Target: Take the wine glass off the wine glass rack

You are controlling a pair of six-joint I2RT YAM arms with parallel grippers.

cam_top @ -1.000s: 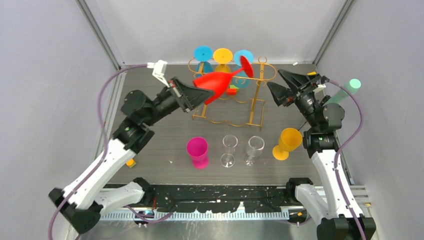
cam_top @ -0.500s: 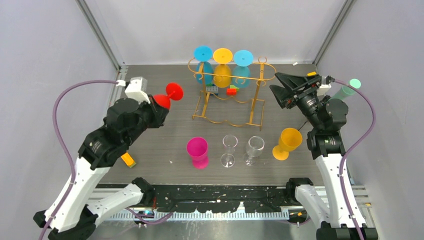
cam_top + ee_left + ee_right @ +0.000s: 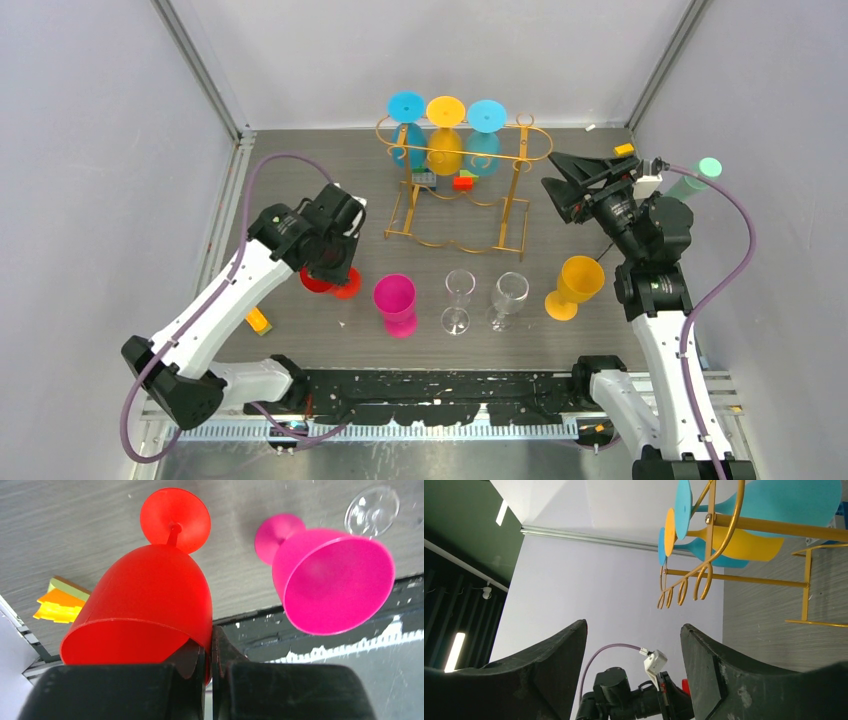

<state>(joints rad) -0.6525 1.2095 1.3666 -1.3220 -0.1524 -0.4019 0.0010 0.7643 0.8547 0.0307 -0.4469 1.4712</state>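
Pinched shut on the rim of a red wine glass (image 3: 150, 590), the left claw (image 3: 212, 650) has one finger inside the bowl and one outside it. The glass stands upright under the wrist with its round foot down at the grey table (image 3: 300, 170), though from where I stand I can't tell whether the foot actually touches. It is off the wine glass rack (image 3: 724, 519) and well in front of it, just left of a pink glass (image 3: 330, 580) that stands on the table. Beyond the pink one, along the same row, stand two clear glasses (image 3: 458, 290) and then an orange glass (image 3: 580, 278). Over on the other side, the right claw (image 3: 634, 625) hangs in the air beside the right end of the rack, its fingers spread wide with nothing between them. On the gold rack at the back, a blue glass (image 3: 406, 105), a yellow glass (image 3: 445, 110) and another blue one hang upside down, feet uppermost.
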